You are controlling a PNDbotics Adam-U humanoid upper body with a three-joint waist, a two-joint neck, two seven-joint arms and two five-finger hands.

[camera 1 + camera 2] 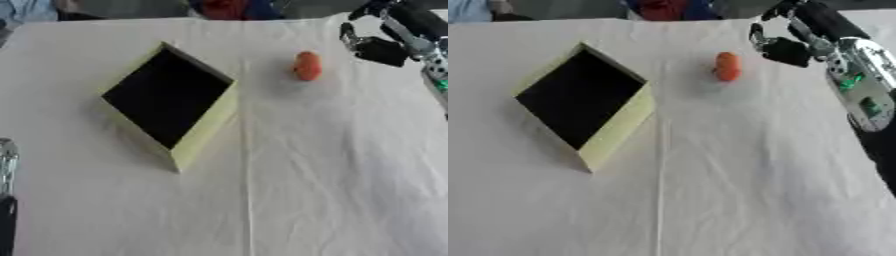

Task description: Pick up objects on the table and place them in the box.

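White cloth table (332, 175), yellow box (206, 131), orange object (306, 65), right robot hand (779, 46) grip unclear

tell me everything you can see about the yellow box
The box is pale yellow with thick walls that look like card or foam, and a black inside that shows nothing in it. It is open at the top and sits flat on the white tablecloth, turned so a corner points toward the robot. It lies left of the orange object, apart from it. No hand touches it.
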